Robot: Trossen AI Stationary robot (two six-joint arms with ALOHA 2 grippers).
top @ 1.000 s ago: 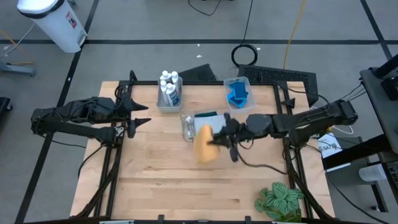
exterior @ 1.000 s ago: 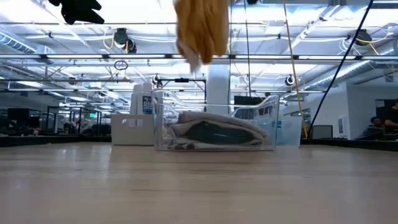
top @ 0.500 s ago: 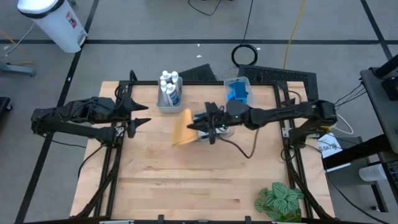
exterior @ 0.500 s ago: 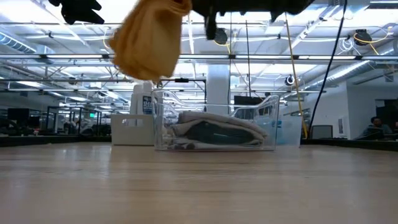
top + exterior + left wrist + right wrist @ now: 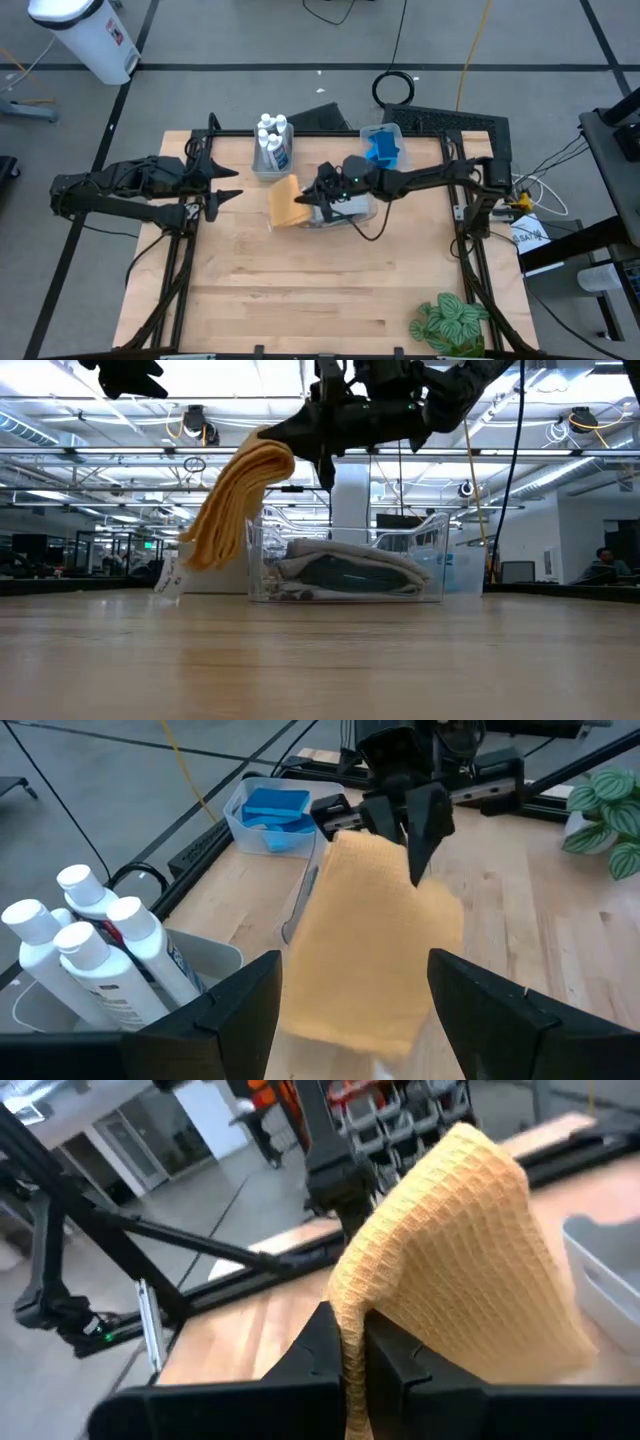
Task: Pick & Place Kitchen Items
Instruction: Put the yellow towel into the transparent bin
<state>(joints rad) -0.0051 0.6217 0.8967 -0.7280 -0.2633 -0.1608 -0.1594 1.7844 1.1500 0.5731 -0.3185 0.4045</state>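
Observation:
My right gripper [image 5: 308, 197] is shut on a folded orange cloth [image 5: 283, 203], just left of the clear bin [image 5: 345, 210]. The bin holds folded grey and dark green cloths [image 5: 345, 568]. In the low view the orange cloth [image 5: 235, 500] slants down to the left from the gripper [image 5: 300, 435]. My left gripper [image 5: 228, 186] waits open and empty at the table's left, and its wrist view looks at the cloth [image 5: 370, 940]. My right gripper pinches the orange cloth's upper folded end [image 5: 352, 1342] between its two fingers, several layers thick. The fingers come from the table's right, about level. The cloth hangs slanting toward the left; its lower end with a white tag [image 5: 168, 578] is close over the table.
A grey bin of white bottles [image 5: 272, 150] stands at the far left-centre. A clear bin of blue sponges [image 5: 381, 150] stands at the far right-centre. A green leafy plant [image 5: 450, 322] sits at the near right corner. Bare wood lies across the near half [image 5: 300, 290].
My right gripper has carried the orange cloth toward the table's left and a little toward the far edge, past the clear bin, and down. The cloth has swung out to the left and now hangs lower, its free end near the table.

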